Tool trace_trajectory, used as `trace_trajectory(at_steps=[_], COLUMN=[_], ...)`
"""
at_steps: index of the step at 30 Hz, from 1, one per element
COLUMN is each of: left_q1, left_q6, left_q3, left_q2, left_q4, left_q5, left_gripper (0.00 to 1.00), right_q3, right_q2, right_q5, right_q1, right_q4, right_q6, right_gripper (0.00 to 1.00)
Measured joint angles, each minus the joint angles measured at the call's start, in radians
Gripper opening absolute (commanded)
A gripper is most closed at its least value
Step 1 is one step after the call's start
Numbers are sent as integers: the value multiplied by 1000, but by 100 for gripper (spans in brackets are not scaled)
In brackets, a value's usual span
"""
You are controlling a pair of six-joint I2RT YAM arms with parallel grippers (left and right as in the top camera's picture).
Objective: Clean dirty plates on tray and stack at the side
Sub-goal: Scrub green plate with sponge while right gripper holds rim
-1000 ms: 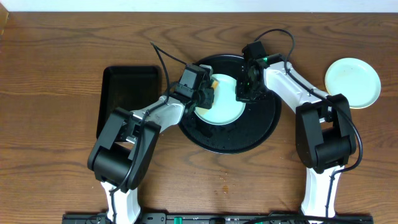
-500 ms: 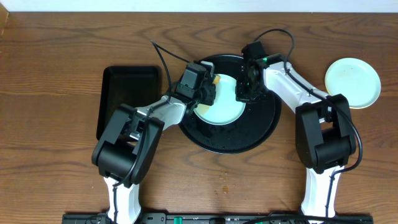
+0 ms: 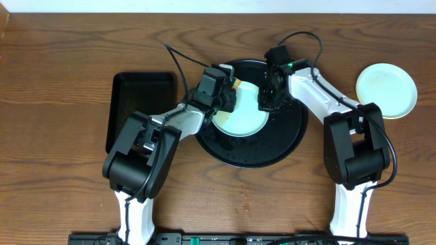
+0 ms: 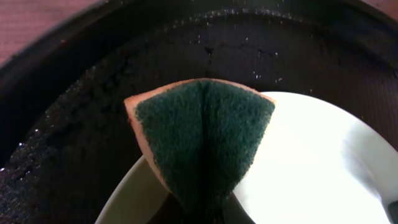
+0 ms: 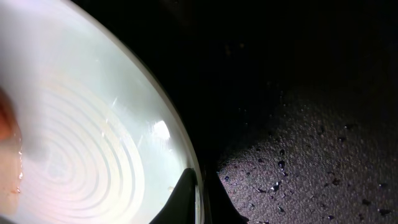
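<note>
A pale mint plate [image 3: 243, 116] lies in the round black tray [image 3: 253, 151]. My left gripper [image 3: 229, 95] is shut on a folded sponge [image 4: 202, 140], green scouring side out, which presses on the plate's [image 4: 311, 168] far-left edge. My right gripper [image 3: 267, 102] is shut on the plate's right rim, one finger [image 5: 180, 196] on the ringed face [image 5: 81, 137] and the other behind it. Water drops speckle the tray floor [image 5: 311, 143]. A second pale plate [image 3: 386, 90] sits on the bare wood at the right.
A smaller rectangular black tray [image 3: 139, 109] lies left of the round one, beside my left arm. Cables arch over the tray's far side. Brown wood-grain tabletop [image 3: 61, 102] surrounds everything.
My left gripper has slid the sponge a little toward the plate's far edge. The right gripper and the plate have stayed put.
</note>
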Motion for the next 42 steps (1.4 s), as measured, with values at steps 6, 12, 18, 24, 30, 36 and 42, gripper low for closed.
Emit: trace_trajectory(at_steps=[6, 12, 18, 24, 30, 36, 42], left_q1=[5, 14, 13, 13, -1, -1, -3], left_q6=[-43, -68, -127, -148, -161, -140, -133], left_q3=[21, 26, 26, 26, 23, 15, 0], left_q2=[-19, -31, -33, -34, -36, -29, -16], left_q4=[-119, -212, -317, -336, -241, -127, -29], left_q5=[42, 225, 385, 410, 257, 52, -41], left_gripper=[8, 8, 8, 8, 8, 11, 12], right_q3=[0, 0, 0, 0, 0, 0, 0], right_q2=[0, 0, 0, 0, 0, 0, 0], right_q5=[1, 1, 1, 1, 1, 1, 1], right_q1=[0, 0, 0, 0, 0, 0, 0], right_q4=[3, 3, 3, 3, 3, 3, 3], right_q6=[-2, -2, -2, -2, -2, -2, -2], right_gripper=[1, 1, 1, 1, 1, 1, 1])
